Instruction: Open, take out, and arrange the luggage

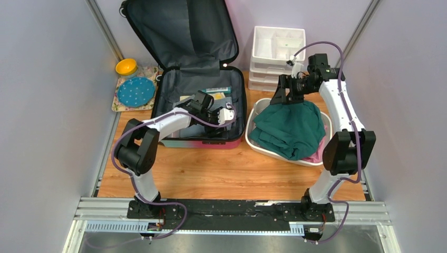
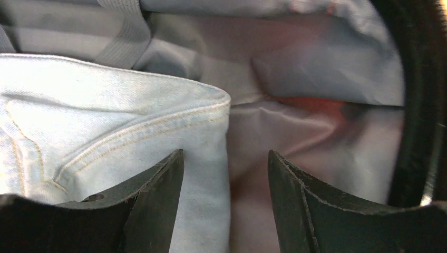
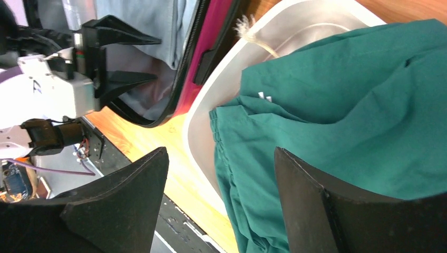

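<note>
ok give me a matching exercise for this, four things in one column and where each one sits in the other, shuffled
Things
1. dark green cloth garment
2. pale blue denim garment
3. small yellow bowl
4. white plastic drawer organiser

Places
A. far left corner, beside the teal dotted plate
B. heaped in the white oval plastic basin
C. far right, behind that basin
D. inside the open pink-edged hard-shell suitcase

Pairs: 1-B, 2-D, 3-A, 4-C
</note>
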